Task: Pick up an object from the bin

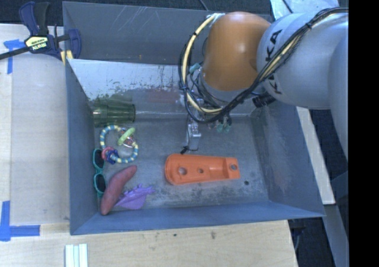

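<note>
My gripper [193, 136] hangs below the orange dome, near the middle of the bin. One grey finger shows, pointing down just above the left part of a flat orange plastic piece [201, 170] with holes in it. That piece lies lengthwise on the bin floor, in front of the finger. Nothing shows between the fingers.
At the left side lie a dark green cup [113, 109] on its side, a ring of coloured beads [119, 144], teal sunglasses [98, 172], a reddish sweet-potato shape [116, 187] and a purple toy [135, 197]. The arm and its cables cover the bin's back right.
</note>
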### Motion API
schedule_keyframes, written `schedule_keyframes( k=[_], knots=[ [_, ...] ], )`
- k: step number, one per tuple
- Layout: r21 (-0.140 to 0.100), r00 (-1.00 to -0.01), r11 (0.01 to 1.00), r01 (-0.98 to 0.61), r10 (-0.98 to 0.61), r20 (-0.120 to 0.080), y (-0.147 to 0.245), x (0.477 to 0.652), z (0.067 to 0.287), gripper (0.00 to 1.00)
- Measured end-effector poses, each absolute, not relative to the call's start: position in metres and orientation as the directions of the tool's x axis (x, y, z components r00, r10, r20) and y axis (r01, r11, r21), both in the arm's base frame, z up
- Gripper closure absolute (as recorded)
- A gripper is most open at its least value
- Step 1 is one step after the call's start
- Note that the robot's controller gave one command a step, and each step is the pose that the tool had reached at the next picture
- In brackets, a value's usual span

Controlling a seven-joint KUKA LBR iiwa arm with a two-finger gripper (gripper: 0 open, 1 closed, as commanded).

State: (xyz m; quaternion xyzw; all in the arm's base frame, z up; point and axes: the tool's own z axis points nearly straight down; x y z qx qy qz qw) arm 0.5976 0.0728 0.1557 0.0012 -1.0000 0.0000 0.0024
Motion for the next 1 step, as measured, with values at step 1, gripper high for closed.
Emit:
schedule_keyframes(
  k=[1],
  knots=[
    [0.001,-1.0,1.0,-0.001,-0.001,-0.003,0.0726,0.5991,0.1607,0.0]
  ],
)
